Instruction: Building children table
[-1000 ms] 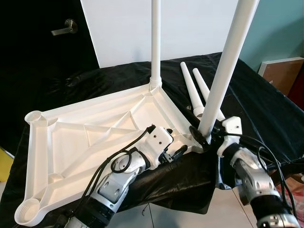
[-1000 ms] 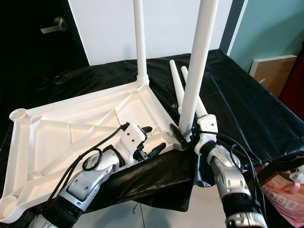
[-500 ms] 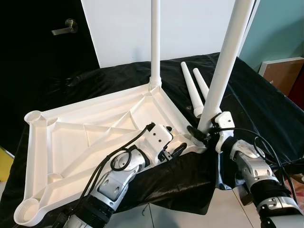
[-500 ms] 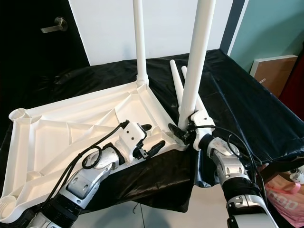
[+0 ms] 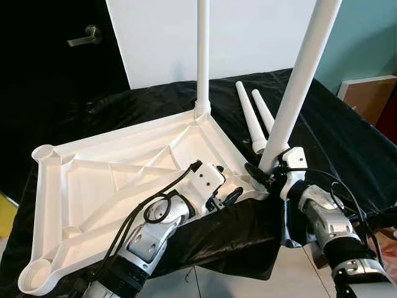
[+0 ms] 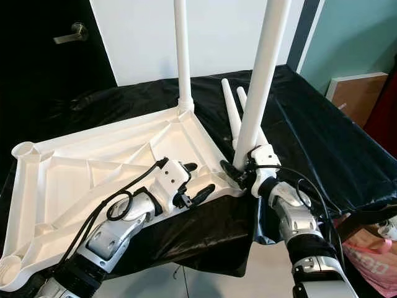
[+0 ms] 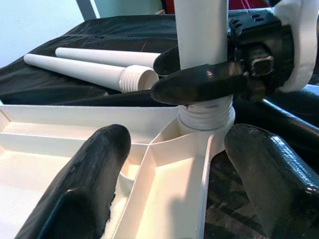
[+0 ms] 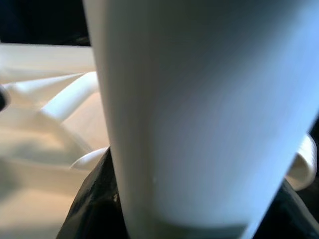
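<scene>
While the upturned white tabletop point(image 5: 111, 186) is steadied at its near edge by the open left pincer point(image 5: 224, 195), a leg point(image 5: 298, 93) is gripped just above its corner socket point(image 7: 206, 118) by the right pincer point(image 5: 262, 177), probably for screwing in.

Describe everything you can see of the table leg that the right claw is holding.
The held leg is a long, smooth white tube, plastic by its look, widening toward a ribbed threaded end. It stands nearly upright, leaning slightly, its top out of view. Its base sits in the near corner socket of the upturned white tabletop, threads showing above the socket. The right claw is shut around it just above the threads. The left claw, open, flanks that corner without touching the leg.
</scene>
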Available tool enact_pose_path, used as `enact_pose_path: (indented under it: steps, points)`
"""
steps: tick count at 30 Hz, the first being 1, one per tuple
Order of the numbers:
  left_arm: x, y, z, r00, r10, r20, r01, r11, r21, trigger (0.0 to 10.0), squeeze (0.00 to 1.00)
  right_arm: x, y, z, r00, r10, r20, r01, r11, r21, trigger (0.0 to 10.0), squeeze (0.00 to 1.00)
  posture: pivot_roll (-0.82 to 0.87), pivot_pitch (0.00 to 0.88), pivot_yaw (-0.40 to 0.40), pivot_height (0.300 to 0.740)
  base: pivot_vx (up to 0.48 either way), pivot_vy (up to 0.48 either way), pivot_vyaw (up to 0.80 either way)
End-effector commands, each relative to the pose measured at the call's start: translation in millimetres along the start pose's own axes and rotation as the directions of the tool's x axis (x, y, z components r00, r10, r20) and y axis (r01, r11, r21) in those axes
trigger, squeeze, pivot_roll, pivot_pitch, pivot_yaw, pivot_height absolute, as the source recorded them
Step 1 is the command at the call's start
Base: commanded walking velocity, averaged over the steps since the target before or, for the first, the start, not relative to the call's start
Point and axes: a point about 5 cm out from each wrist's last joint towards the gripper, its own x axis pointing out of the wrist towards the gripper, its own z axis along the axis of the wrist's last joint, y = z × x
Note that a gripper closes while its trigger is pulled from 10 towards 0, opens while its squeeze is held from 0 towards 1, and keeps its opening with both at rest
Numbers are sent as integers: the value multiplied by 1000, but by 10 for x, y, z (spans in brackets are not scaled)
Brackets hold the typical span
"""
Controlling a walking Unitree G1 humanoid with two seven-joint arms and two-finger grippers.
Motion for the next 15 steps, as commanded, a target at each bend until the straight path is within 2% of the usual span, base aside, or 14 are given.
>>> enact_pose_path:
  steps: [1, 2, 3, 4, 5, 6, 7, 10, 11, 13, 15]
  points:
    - [-19, -23, -26, 999, -39, -21, 39, 999, 8, 10000, 0, -12, 68, -140, 998, -34, -58, 37, 998, 53, 10000, 0, -140, 8, 17, 740, 0, 0, 0]
    - [-17, -28, -23, 999, -39, -17, 39, 999, 2, 10000, 0, 2, 97, -150, 994, -91, -66, 93, 995, 28, 10000, 0, -138, 5, 14, 740, 0, 0, 0]
    - [-17, -28, -23, 999, -39, -17, 39, 999, 2, 10000, 0, 2, 97, -150, 994, -91, -66, 93, 995, 28, 10000, 0, -138, 5, 14, 740, 0, 0, 0]
    - [-13, -30, -18, 999, -39, -15, 39, 999, 3, 10000, 0, 13, 109, -171, 982, -173, -80, 176, 984, 31, 10000, 0, -136, 4, 10, 740, 0, 0, 0]
    - [-13, -30, -18, 999, -39, -15, 39, 999, 3, 10000, 0, 13, 109, -171, 982, -173, -80, 176, 984, 31, 10000, 0, -136, 4, 10, 740, 0, 0, 0]
    - [-9, -31, -12, 999, -36, -12, 37, 999, 1, 10000, 0, 14, 146, -229, 941, -317, -119, 324, 945, 45, 10000, 0, -136, 1, 8, 740, 0, 0, 0]
    - [-9, -31, -12, 999, -36, -12, 37, 999, 1, 10000, 0, 14, 146, -229, 941, -317, -119, 324, 945, 45, 10000, 0, -136, 1, 8, 740, 0, 0, 0]
    - [-7, -35, -39, 999, -29, -24, 30, 1000, 5, 10000, 0, 10, 258, -282, 865, -484, -132, 497, 861, 103, 10000, 0, -136, 0, 3, 740, 0, 0, 0]
    - [-7, -35, -39, 999, -29, -24, 30, 1000, 5, 10000, 0, 10, 258, -282, 865, -484, -132, 497, 861, 103, 10000, 0, -136, 0, 3, 740, 0, 0, 0]
    - [-9, -51, -46, 999, -29, -25, 29, 1000, 0, 10000, 0, 14, 312, -299, 818, -557, -145, 573, 810, 124, 10000, 0, -134, 0, 2, 740, 0, 0, 0]
    - [-9, -66, -46, 999, -31, -23, 31, 1000, -3, 10000, 0, 26, 360, -312, 801, -577, -161, 598, 788, 146, 10000, 0, -134, 0, 2, 740, 0, 0, 0]
